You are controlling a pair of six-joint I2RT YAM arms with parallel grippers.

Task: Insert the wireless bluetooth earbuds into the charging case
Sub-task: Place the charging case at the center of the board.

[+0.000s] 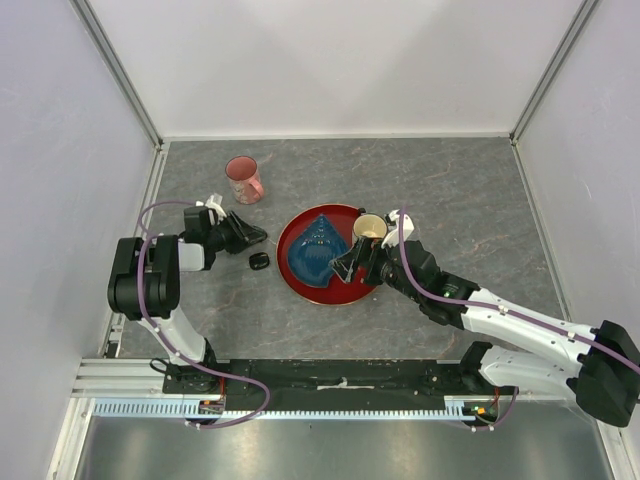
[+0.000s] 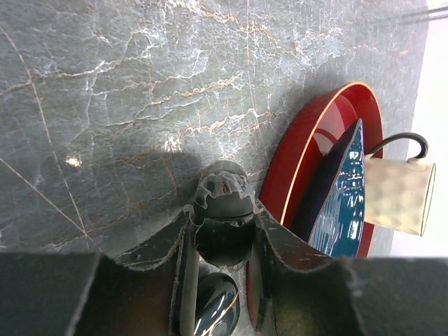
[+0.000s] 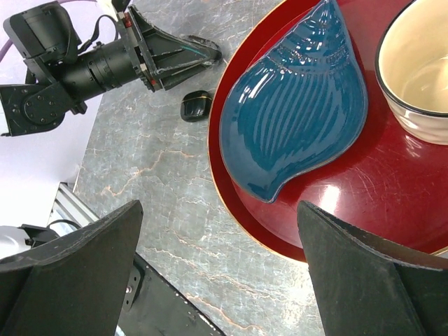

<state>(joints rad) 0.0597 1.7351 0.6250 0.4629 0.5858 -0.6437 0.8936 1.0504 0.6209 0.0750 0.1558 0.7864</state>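
Veined stone table, glossy rounded black case

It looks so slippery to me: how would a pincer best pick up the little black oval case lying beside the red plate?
Probably from straight above, pinching the black oval case across its narrower width. It lies flat and low on the table, so sideways there is little to catch.

I see a grey marbled table across the middle of the top view, pale walls on three sides, metal posts running to the upper corners, and even, soft light.
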